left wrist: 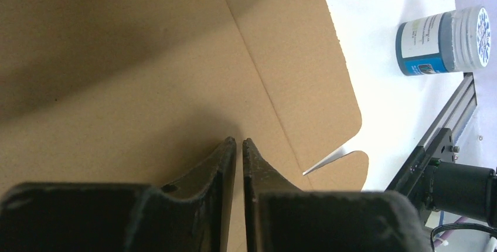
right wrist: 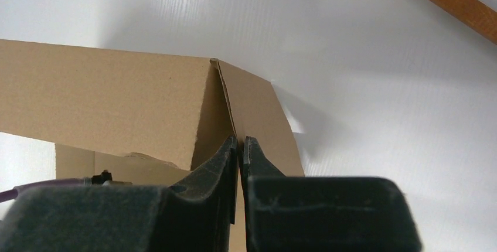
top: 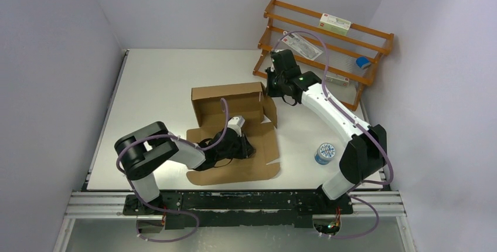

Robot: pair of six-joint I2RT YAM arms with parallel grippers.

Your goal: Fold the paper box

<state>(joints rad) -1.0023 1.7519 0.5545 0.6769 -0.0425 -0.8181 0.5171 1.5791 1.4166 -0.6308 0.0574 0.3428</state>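
- Occlusion first: in the top view the left arm's wrist and cable lie across the middle of the paper box (top: 252,170), so the floor of the box there is hidden. Both wrist views cut the sheet off at their frame edges.
- Left tool (left wrist: 239,142) is closed to a thin slit with nothing between the fingers. The tips sit at the flat brown panel (whether pressing or just above it, I cannot tell).
- Right tool (right wrist: 240,139) is nearly closed at the upper right corner of the box. The thin edge of a raised side flap runs into the gap, so it appears pinched there.
- The paper box lies at the centre of the white surface (top: 158,88), its long axis running from the left of the frame toward the right.
- One wall stands upright along its upper edge, and a flat panel with rounded tabs lies toward the lower edge.
- The cardboard is unmarked in all views.
- A blue-and-white tin (top: 325,153) stands to the lower right, apart from the box. Its label carries print too small to read.
- A wooden rack (top: 325,47) at the upper right holds white cartons (top: 334,25) with red marks, their text illegible.
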